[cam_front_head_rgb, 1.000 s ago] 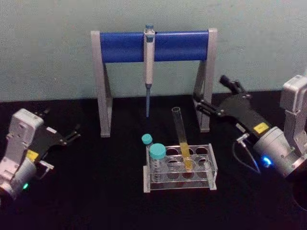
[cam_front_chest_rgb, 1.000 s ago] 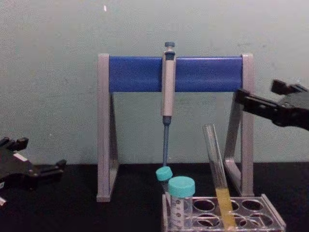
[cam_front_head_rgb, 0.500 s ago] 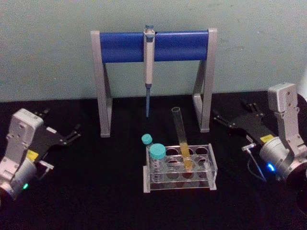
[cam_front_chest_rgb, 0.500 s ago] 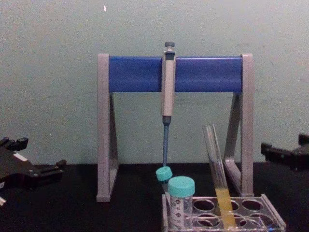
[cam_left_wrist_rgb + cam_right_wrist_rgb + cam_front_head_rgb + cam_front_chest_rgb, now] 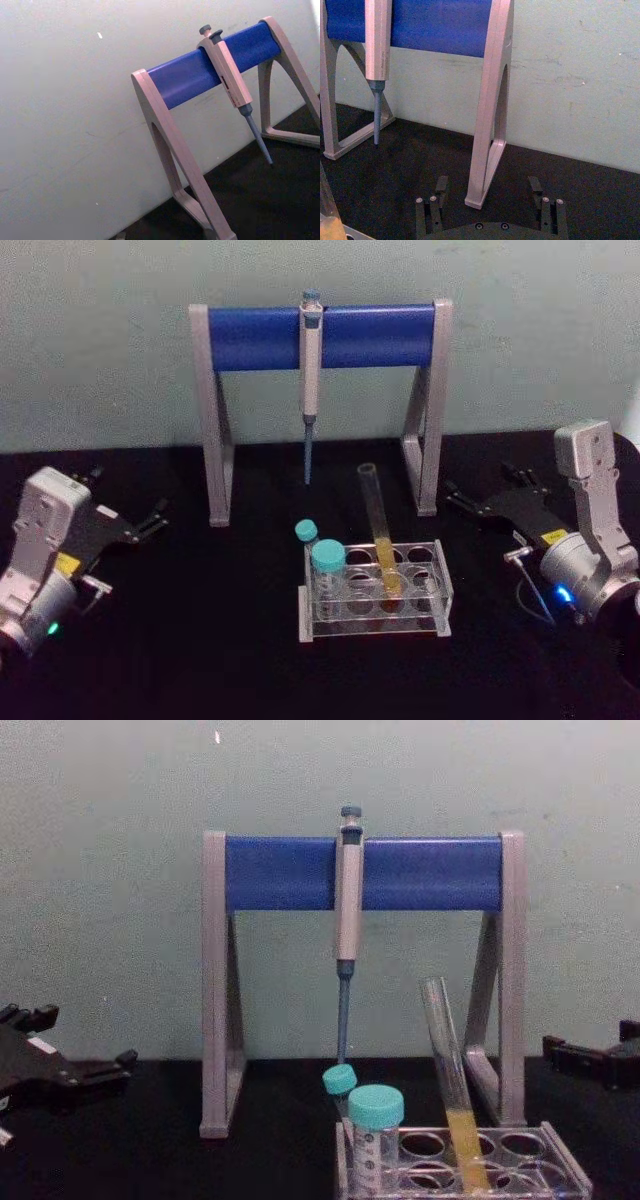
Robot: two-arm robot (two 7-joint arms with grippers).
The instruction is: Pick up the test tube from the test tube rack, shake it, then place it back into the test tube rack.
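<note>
The test tube [image 5: 377, 524], clear with yellow-orange liquid at the bottom, leans in a hole of the clear test tube rack [image 5: 436, 611]; from the chest view the test tube [image 5: 448, 1065] tilts left above the test tube rack [image 5: 566, 1161]. My right gripper [image 5: 482, 486] rests low at the table's right, open and empty, well clear of the tube. In the right wrist view its fingers [image 5: 440, 188] stand wide apart, facing the stand's right leg. My left gripper [image 5: 128, 496] is parked at the table's left, open and empty, and appears at the chest view's left edge as well [image 5: 75, 1038].
A tall grey-and-blue pipette stand [image 5: 320, 336] stands behind the rack with a grey pipette [image 5: 311, 360] hanging from its bar. Two teal-capped tubes [image 5: 327, 562] occupy the rack's left side. Black tabletop lies free on both sides of the rack.
My right arm has drawn back from beside the stand's right leg and dropped low to the table's right. The tube, rack and left arm have not moved.
</note>
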